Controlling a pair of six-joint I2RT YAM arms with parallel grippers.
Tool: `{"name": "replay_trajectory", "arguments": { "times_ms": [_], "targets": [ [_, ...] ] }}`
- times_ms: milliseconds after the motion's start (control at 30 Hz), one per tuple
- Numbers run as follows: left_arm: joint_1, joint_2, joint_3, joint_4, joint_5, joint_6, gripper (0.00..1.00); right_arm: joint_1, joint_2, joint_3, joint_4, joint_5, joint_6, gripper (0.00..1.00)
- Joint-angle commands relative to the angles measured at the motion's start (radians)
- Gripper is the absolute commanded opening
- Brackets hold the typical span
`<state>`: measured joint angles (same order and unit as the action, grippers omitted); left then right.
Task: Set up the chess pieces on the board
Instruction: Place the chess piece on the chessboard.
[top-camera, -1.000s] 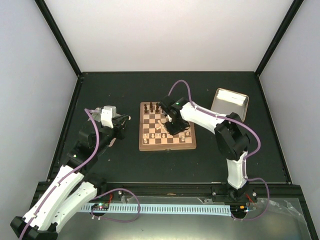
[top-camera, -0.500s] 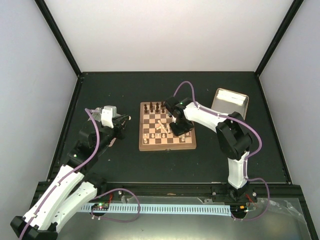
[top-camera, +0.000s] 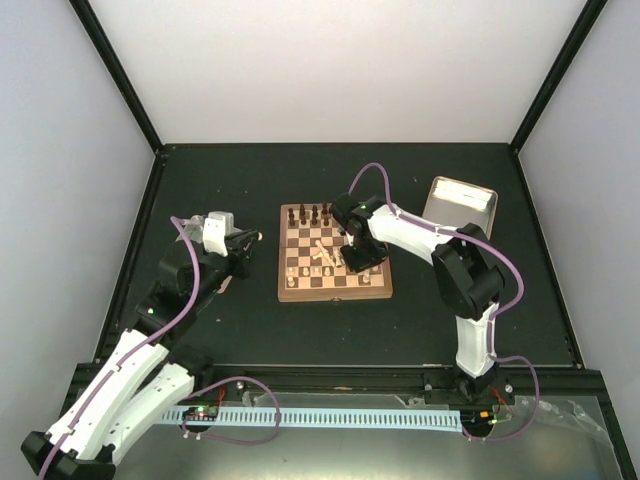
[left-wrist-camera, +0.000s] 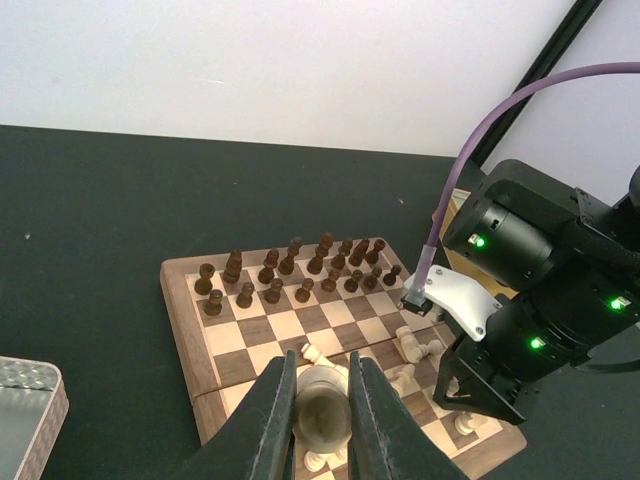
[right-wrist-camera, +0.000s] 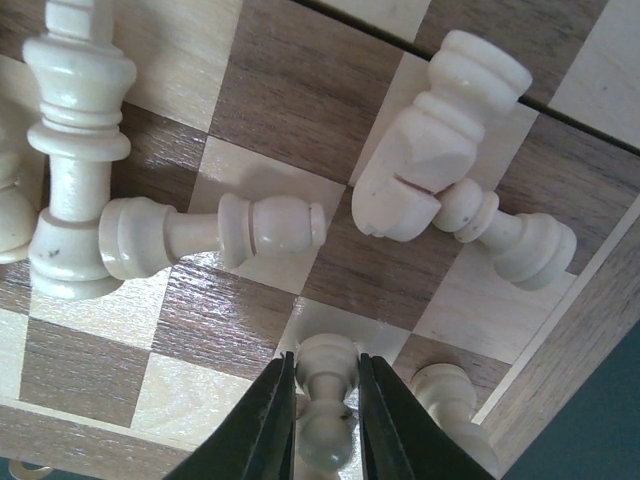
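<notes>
Right gripper is clamped on a pale pawn close to the board rim, with another pawn just beside it. Tight spot: right past the fingers lie a toppled pawn and a knight on its side. Left gripper hangs off the board's left edge over bare table, pinching a blurry pale piece. Dark pieces fill the far rows. A tray sits well off to the right.
</notes>
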<state>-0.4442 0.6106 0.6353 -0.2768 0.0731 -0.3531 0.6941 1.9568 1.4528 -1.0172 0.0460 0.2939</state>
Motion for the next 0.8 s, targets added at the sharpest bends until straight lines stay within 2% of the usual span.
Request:
{"name": "replay_trajectory", "arguments": {
  "times_ms": [0,433,567,767],
  "targets": [
    [0.005,0.002,0.003,0.021,0.008,0.009,0.05,-0.005,-0.043,-0.008,-0.006,0.014,0.001,0.22],
    [0.006,0.005,0.006,0.025,0.028,0.009,0.05,-0.008,-0.128,0.006,0.031,0.032,0.040,0.29],
    [0.004,0.026,0.016,0.033,0.081,0.011,0.05,-0.013,-0.213,-0.034,0.111,0.081,0.079,0.33],
    [-0.012,0.111,0.042,0.061,0.224,-0.010,0.05,-0.057,-0.360,-0.167,0.262,0.097,0.174,0.34]
  ]
}}
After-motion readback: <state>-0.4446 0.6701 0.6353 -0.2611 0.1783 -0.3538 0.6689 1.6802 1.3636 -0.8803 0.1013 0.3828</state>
